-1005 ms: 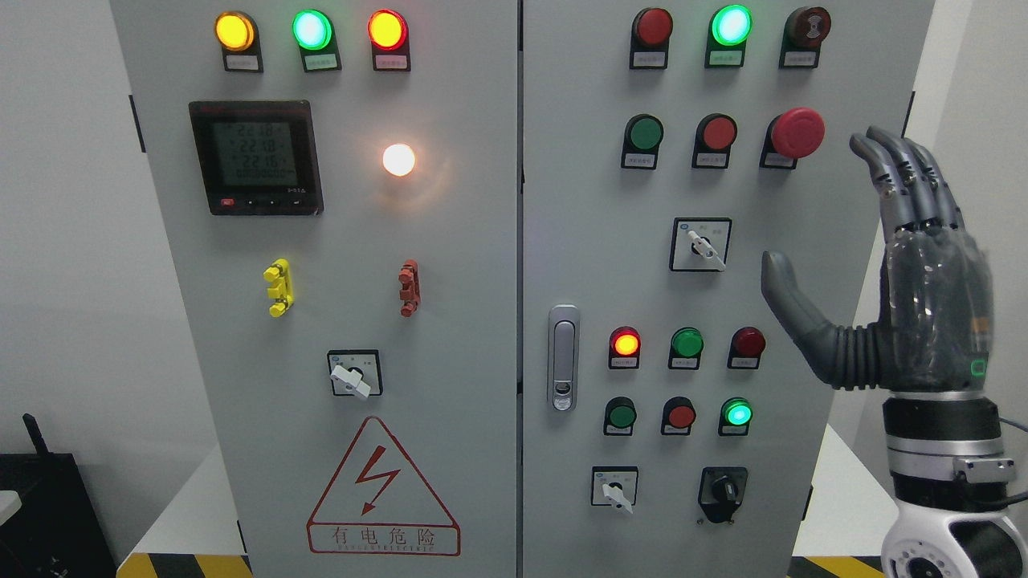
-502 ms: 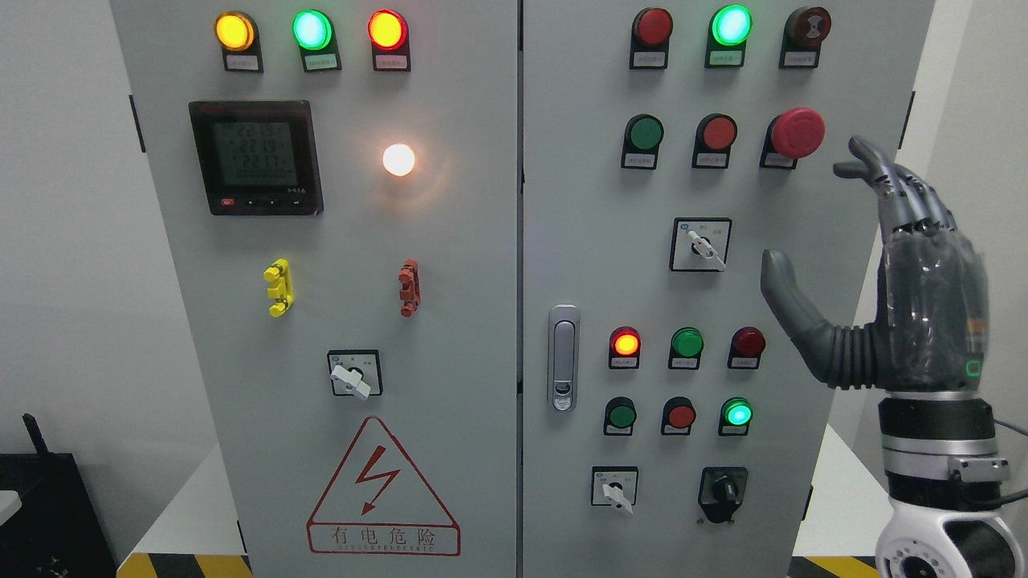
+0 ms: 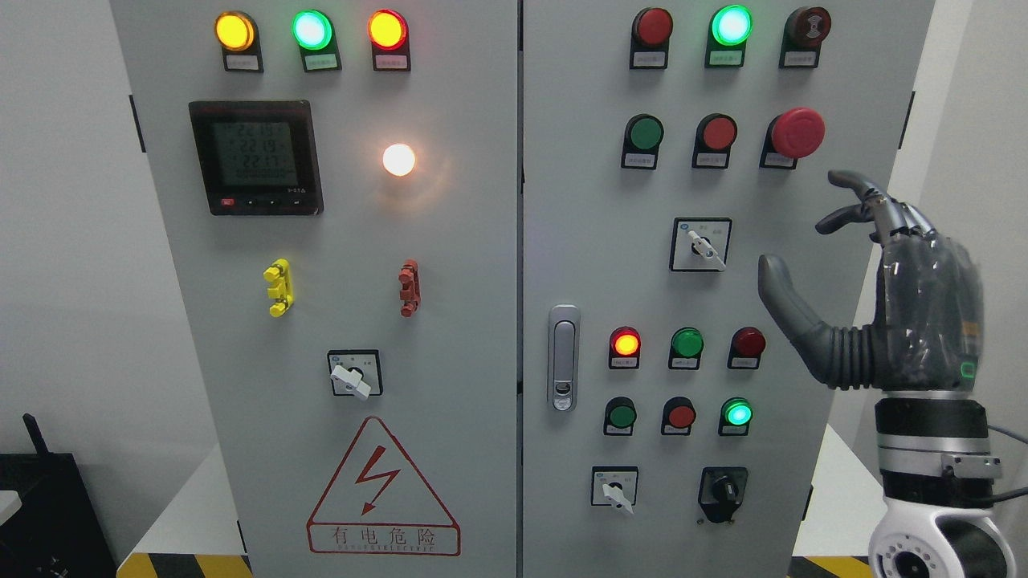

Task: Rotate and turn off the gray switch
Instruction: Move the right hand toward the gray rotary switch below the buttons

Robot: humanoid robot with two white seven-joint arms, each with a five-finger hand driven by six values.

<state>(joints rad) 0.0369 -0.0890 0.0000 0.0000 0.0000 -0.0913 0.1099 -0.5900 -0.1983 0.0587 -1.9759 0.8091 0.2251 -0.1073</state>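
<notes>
Nothing is turned yet: the grey rotary switch with its white lever (image 3: pixel 701 245), mid-height on the grey metal cabinet's right door (image 3: pixel 578 241), sits untouched, the dark right robot hand (image 3: pixel 891 305) half-curled, empty, just beside it.

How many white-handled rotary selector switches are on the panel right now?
3: one on the left door above the warning triangle, one mid right door, one lower right door. The black one isn't counted.
</notes>
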